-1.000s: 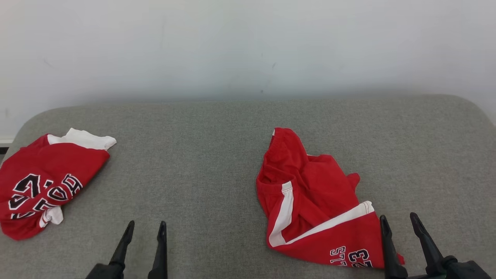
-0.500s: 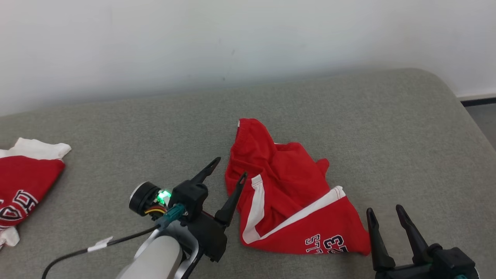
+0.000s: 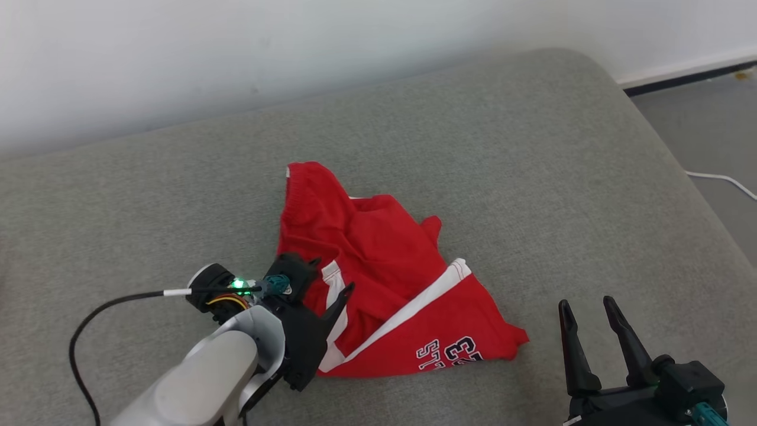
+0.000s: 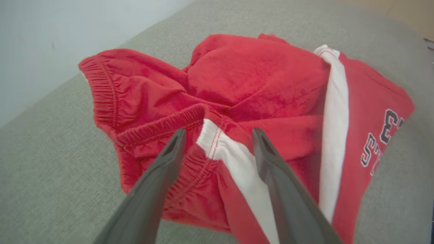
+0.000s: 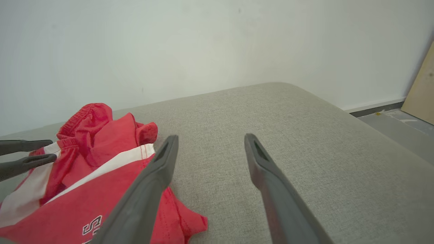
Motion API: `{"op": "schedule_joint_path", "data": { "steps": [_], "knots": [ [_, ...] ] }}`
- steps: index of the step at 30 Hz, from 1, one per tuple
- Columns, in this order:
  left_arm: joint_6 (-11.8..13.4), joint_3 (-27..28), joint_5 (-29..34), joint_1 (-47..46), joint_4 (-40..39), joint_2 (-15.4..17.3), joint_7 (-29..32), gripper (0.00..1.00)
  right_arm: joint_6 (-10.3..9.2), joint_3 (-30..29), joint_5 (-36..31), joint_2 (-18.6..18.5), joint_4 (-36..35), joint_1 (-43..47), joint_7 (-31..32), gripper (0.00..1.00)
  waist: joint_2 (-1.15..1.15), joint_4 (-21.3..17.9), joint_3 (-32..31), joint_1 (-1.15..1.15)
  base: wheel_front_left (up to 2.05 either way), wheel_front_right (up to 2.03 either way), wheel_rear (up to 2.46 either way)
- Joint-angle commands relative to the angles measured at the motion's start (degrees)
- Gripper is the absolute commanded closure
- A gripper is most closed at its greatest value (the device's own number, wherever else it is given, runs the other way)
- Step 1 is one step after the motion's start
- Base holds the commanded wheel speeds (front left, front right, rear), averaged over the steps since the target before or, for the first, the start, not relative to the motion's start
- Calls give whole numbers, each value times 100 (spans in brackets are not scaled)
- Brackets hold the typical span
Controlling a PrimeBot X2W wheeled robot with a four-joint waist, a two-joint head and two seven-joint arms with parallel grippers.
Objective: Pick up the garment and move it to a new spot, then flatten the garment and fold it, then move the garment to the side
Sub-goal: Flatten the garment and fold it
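Head view, from the left: the left gripper (image 3: 332, 274) hangs over the near-left edge of the crumpled red garment (image 3: 378, 254), fingers spread astride its white stripe (image 4: 237, 162), pinching nothing. The garment lies mid-cushion on the grey sofa (image 3: 532, 148). Past its right corner, apart from it, the right gripper (image 3: 586, 303) is likewise spread.

Grey fabric cushion (image 3: 532, 177) against a white wall (image 3: 236, 47), white cable (image 3: 712, 175) on grey floor (image 3: 709, 130) beside it.

A pale grey forearm (image 3: 204, 373) carries a black cable (image 3: 136, 296), green wrist light (image 3: 239, 284) and dark fingers (image 3: 337, 303).
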Motion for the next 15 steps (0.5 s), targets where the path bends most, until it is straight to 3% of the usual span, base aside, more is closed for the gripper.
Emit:
{"op": "schedule_joint_path", "data": {
  "steps": [1, 2, 3, 4, 5, 9, 15],
  "knots": [
    [12, -111, -94, -103, 77, 69, 6, 0, -12, -3, 33, 30, 8, -19, -3, 0, 0, -148, 128, -1, 0, 0, 0],
    [11, -208, -210, -128, 137, 61, 53, 0, -12, -3, 31, 31, 14, -21, -3, 0, 0, -154, 127, -1, 0, 0, 0],
    [11, -338, -255, -172, 196, 67, 104, 8, -12, -14, 30, 28, 15, -22, -3, 0, 0, -154, 123, -1, 0, 0, 0],
    [11, -412, -320, -229, 266, 72, 143, 58, -12, -34, 32, 21, 20, -25, -3, 0, 0, -144, 116, -1, 0, 0, 0],
    [12, -486, -395, -281, 327, 75, 171, 100, -12, -45, 31, 15, 23, -26, -3, 0, 0, -130, 109, -1, 0, 0, 0],
    [12, -646, -620, -399, 428, 91, 82, 100, -12, -83, -19, 1, -14, -32, -3, 0, 0, -61, 62, -1, 0, 0, 0],
    [29, -356, -850, -661, 650, 201, -735, 100, -12, -135, -62, -31, -58, 91, -3, 0, 0, 255, -98, -1, 0, 0, 0]
  ]
}}
